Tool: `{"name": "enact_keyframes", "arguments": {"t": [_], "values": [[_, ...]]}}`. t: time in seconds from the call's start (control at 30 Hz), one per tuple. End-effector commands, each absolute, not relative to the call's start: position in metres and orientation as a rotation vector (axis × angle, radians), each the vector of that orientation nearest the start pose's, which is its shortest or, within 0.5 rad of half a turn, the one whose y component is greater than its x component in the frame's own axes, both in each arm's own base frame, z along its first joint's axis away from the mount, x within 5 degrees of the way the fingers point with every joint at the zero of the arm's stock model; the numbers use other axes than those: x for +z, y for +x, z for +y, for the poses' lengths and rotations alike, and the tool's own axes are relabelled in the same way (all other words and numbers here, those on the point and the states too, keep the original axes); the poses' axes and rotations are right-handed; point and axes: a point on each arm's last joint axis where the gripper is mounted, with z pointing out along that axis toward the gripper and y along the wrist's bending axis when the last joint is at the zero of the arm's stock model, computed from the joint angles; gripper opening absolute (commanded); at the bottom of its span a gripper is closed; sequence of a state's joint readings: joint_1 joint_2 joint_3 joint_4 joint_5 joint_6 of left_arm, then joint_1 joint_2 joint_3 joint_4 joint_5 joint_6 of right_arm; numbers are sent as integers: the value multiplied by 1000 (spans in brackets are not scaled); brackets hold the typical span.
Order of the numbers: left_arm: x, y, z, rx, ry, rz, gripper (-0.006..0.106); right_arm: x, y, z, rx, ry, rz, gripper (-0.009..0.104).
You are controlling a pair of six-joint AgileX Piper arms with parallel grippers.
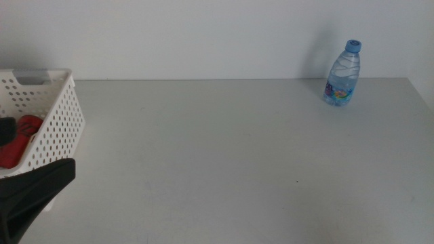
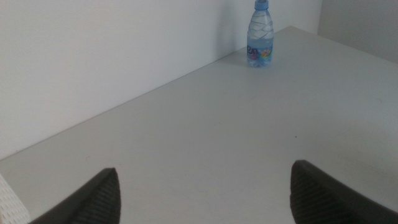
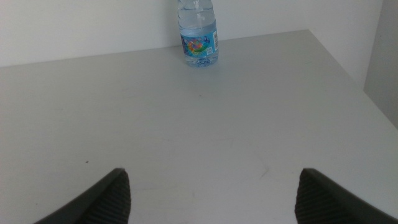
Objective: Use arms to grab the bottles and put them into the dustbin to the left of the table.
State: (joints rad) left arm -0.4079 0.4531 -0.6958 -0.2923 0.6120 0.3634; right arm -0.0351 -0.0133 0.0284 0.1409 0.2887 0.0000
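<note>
Water bottle upright at the bench's far edge by the wall, about 2 o'clock in the middle view; red can lies in the white perforated dustbin at 9 o'clock. Left hand high at 8 o'clock beside the dustbin, jaws spread wide, holding nothing. Right hand likewise wide apart and empty, facing the bottle from well back.

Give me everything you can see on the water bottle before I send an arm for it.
The water bottle is small, clear plastic with a ribbed upper body, a blue cap screwed on, and a colourful label band around its lower part. It stands upright at the far right of the table, close to the back wall, casting a soft shadow on that wall. Only the tabletop touches it; neither claw is near it.
</note>
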Motion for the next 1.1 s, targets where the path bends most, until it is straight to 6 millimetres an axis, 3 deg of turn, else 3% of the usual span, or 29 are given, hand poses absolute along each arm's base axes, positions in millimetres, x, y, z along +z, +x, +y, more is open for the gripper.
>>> {"name": "enact_keyframes", "arguments": {"t": [0.0, 0.23, 0.37, 0.57, 0.8, 1.07], "values": [[373, 70, -46, -374, 544, 1672, 94, 192, 54, 0, 72, 106, 1645, 68], [373, 70, -46, -374, 544, 1672, 94, 206, 60, -3, -30, 35, 1523, 68], [373, 70, -46, -374, 544, 1672, 94, 206, 75, -3, -29, 42, 1568, 68], [373, 70, -46, -374, 544, 1672, 94, 214, 103, -5, -41, 44, 1494, 68], [373, 70, -46, -374, 544, 1672, 94, 194, 132, -7, -48, 45, 1602, 68], [373, 70, -46, -374, 544, 1672, 93, 183, 161, -6, -48, 8, 1482, 68]]}}
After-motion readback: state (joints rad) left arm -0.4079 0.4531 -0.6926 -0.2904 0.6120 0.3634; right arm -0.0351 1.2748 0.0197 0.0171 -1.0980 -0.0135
